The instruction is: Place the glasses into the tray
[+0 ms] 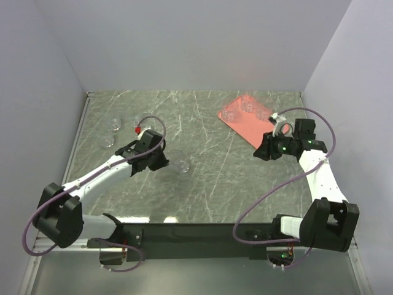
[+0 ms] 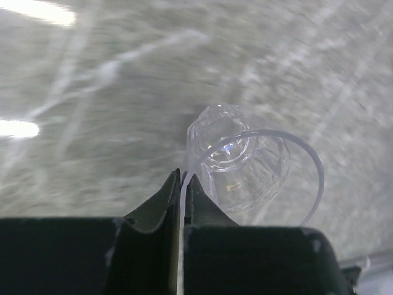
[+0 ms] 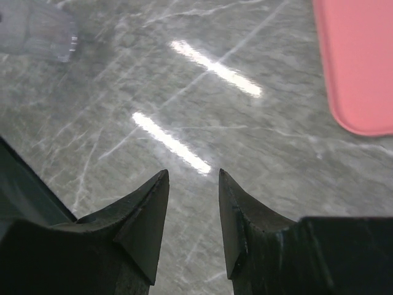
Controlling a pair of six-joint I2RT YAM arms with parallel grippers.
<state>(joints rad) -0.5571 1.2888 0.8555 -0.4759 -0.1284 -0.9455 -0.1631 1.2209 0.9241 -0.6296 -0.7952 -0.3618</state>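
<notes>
My left gripper [image 2: 183, 178] is shut on the thin rim of a clear glass [image 2: 245, 166], which tilts away from the fingers over the marble table. From above, that glass [image 1: 182, 166] shows just right of the left gripper [image 1: 161, 161], mid-table. The pink tray [image 1: 249, 129] lies at the back right with three glasses [image 1: 248, 107] along its far end. More glasses [image 1: 115, 124] stand at the back left. My right gripper [image 1: 261, 152] hovers beside the tray's near corner, open with nothing between its fingers [image 3: 150, 209]; the tray's edge [image 3: 362, 61] shows at its upper right.
The grey marble table [image 1: 202, 184] is closed in by white walls on three sides. A blurred clear glass [image 3: 37, 31] sits at the top left of the right wrist view. Purple cables loop off both arms.
</notes>
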